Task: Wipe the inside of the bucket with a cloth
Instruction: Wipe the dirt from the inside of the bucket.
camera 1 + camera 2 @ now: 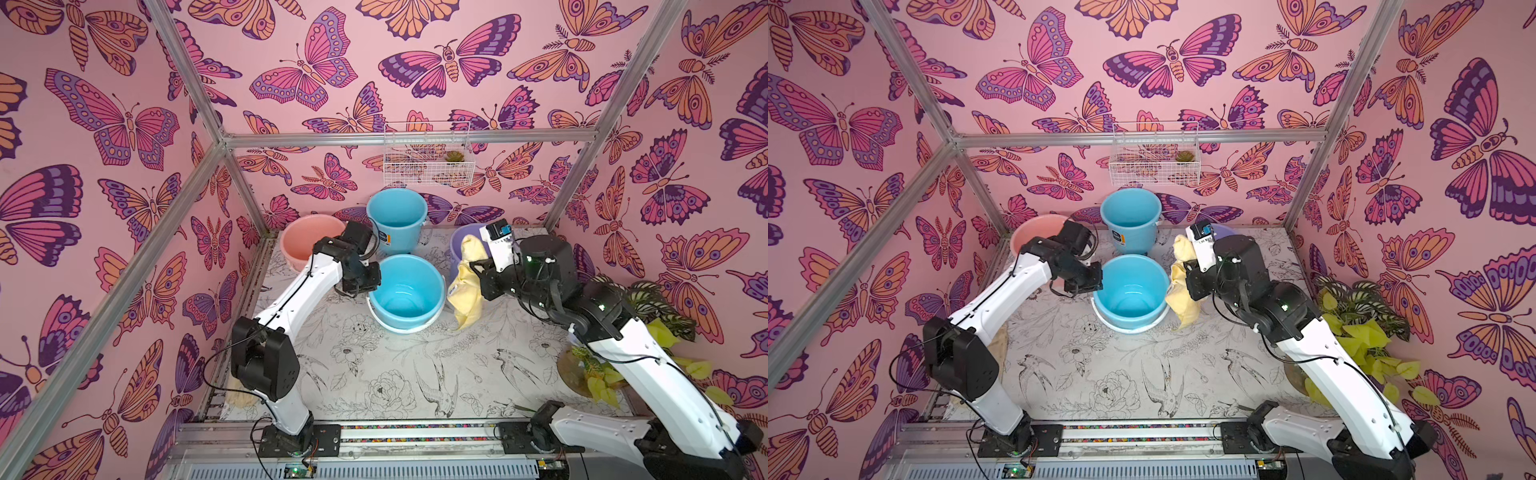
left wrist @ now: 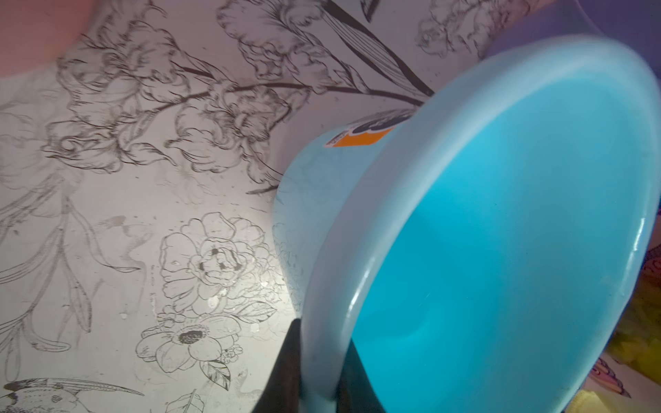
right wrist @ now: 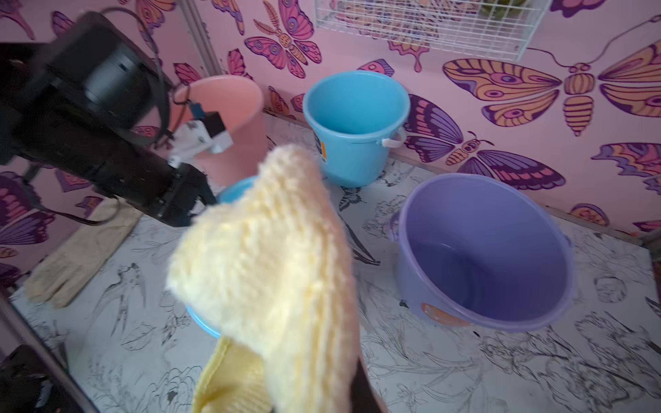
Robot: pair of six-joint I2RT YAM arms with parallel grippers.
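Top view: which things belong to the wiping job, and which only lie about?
Job: near blue plastic bucket, gripped by left tool; fluffy pale yellow cloth in right tool.
Idle: far blue bucket, pink bucket, purple bucket, tan glove, wire basket.

table [image 1: 374, 374] – pink bucket [image 1: 307, 237] | blue bucket [image 1: 397, 214] | nearer blue bucket [image 1: 405, 295] | purple bucket [image 3: 483, 250] | glove [image 3: 78, 257]

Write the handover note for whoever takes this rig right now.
Left gripper: shut on the rim of the near blue bucket, bracing it.
Right gripper: shut on the yellow cloth, which hangs above the table beside that bucket, on the purple bucket's side.
Done: cloth in hand, bucket held.
Left: lower the cloth into the bucket and wipe the inside; the cloth is outside it now.
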